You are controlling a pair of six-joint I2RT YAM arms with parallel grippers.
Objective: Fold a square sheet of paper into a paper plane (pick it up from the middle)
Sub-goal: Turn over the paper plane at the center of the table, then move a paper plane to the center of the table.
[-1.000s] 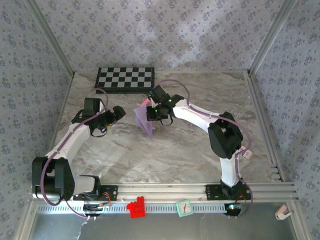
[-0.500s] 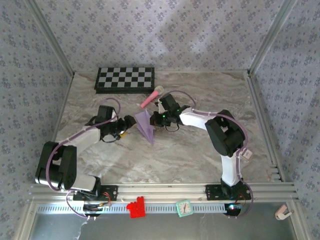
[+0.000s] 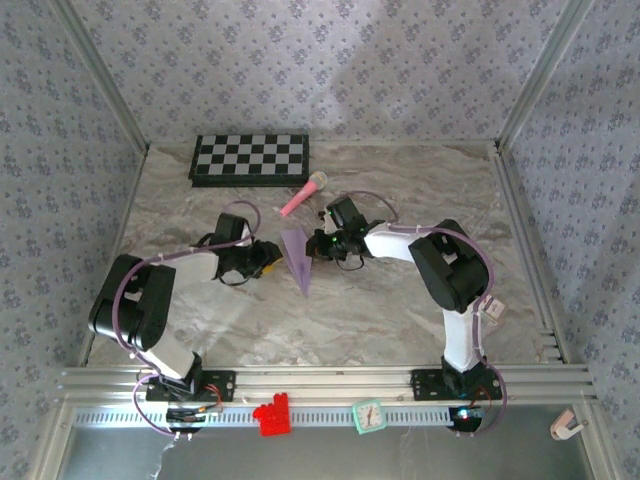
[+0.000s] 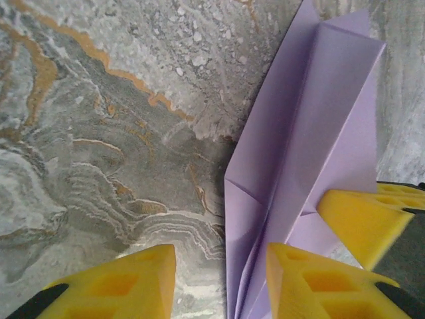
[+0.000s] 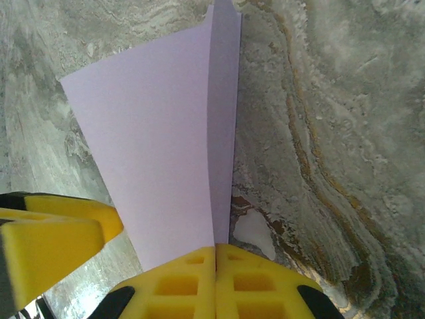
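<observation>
The paper plane is a slim pale-lavender dart at the table's middle, tip toward the near edge. My right gripper is shut on its centre fold. In the right wrist view the yellow pads press together with the paper plane rising out from between them. My left gripper has come in from the left. In the left wrist view its fingers stand apart, and the paper plane's left flap edge lies between them, against the right finger. A gap remains on the other side.
A black-and-white checkered board lies at the back. A pink toy microphone rests just behind the two grippers. A red block and a green clock sit on the front rail. Patterned walls close in three sides.
My left arm has reached right to the paper while its jaws narrowed. The right gripper has carried the paper down and slightly right, uncovering the microphone.
</observation>
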